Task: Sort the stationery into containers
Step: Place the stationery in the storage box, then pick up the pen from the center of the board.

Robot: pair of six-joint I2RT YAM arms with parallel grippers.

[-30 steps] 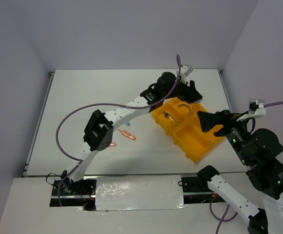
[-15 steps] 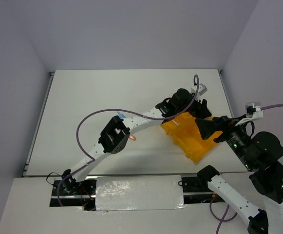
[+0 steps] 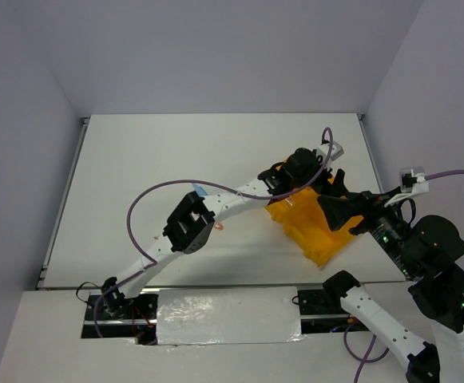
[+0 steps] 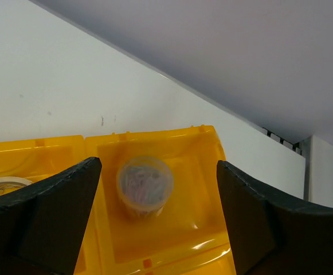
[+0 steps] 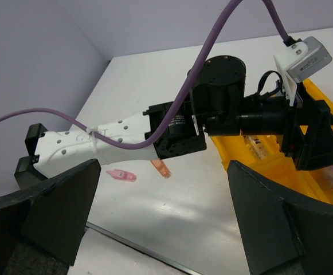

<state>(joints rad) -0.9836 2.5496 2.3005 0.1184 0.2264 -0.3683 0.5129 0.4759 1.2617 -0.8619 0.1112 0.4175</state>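
Note:
The orange-yellow tray (image 3: 315,231) lies right of centre, half covered by my left arm. My left gripper (image 4: 157,166) hangs open over its end compartment. The greyish clear cup (image 4: 144,186) stands upright there, between the jaws and touching neither. The tan tape ring (image 4: 0,186) shows in the neighbouring compartment. Two salmon-pink pieces (image 5: 121,175) (image 5: 161,169) lie on the table left of the tray, under my left arm. A small clear bottle (image 5: 257,146) lies inside the tray (image 5: 326,177). My right gripper (image 5: 163,166) is open and empty, raised at the tray's right side.
My left arm (image 3: 216,203) stretches across the table's middle with a purple cable (image 3: 148,199) looping beside it. The two grippers (image 3: 327,185) (image 3: 327,209) are close together above the tray. Walls border the table at the back and on both sides.
My left arm has swung right and nearer along the tray, now covering about its back half, and its jaws have spread wider. The right gripper has edged slightly left.

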